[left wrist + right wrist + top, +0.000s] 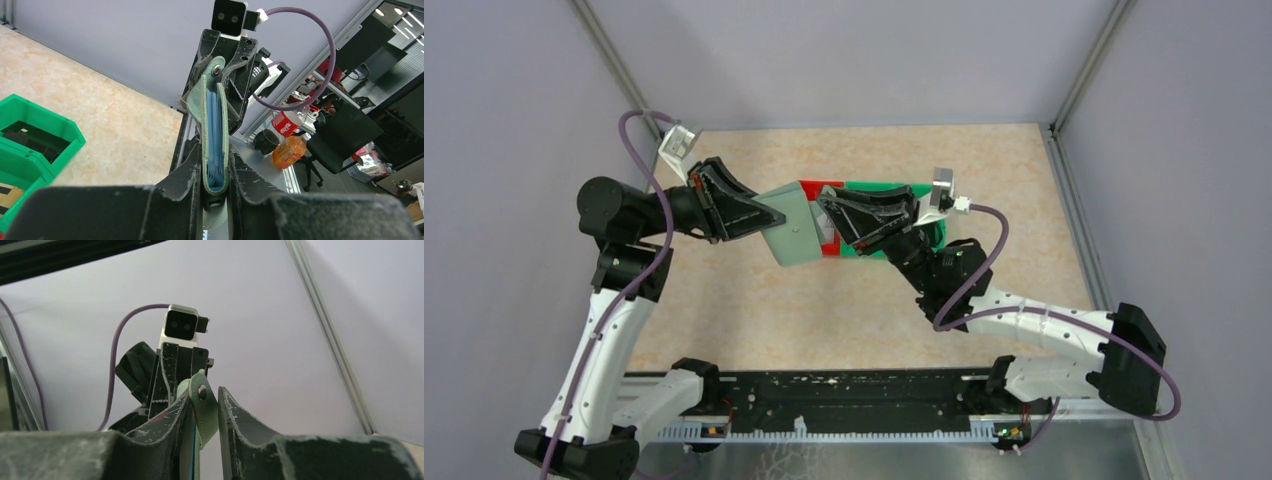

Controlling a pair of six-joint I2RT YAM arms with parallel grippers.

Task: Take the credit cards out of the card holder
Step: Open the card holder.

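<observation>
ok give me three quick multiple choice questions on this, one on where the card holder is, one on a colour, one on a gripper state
1. Where is the card holder?
A flat on the table
B held up between the two arms
C inside a bin

2. What colour are the layers inside it, in the left wrist view?
A red
B blue
C yellow

3. The left gripper is:
A wide open
B out of view
C shut on the card holder

Key:
1 B, the left gripper grips one end and the right gripper is closing on the flap.
2 B, blue edges show in the fold.
3 C, its fingers pinch the lower edge.
</observation>
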